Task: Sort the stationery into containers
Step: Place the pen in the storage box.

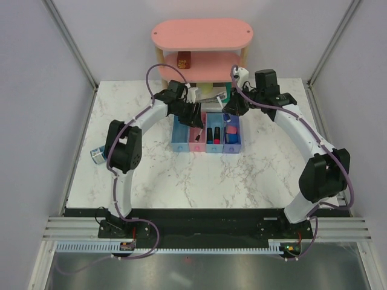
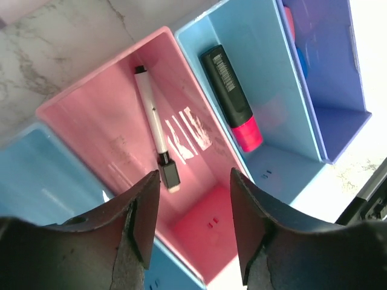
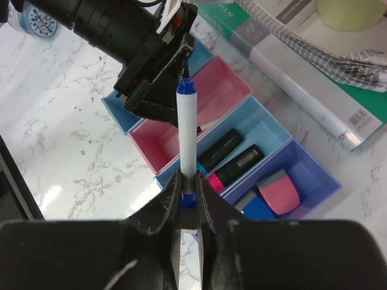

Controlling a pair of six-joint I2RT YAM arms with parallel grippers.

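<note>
Four joined trays stand mid-table: light blue, pink, light blue, purple. My left gripper is open and empty just above the pink tray, where a thin white pen with a black cap lies. My right gripper is shut on a white pen with a blue cap and holds it upright above the trays. Two highlighters lie in the third tray. A pink eraser lies in the purple tray. The blue patterned tape roll sits by the left arm.
The pink oval shelf with a brown box stands at the back. Green books lie just behind the trays, with a pale yellow roll on them. The two grippers are close together over the trays.
</note>
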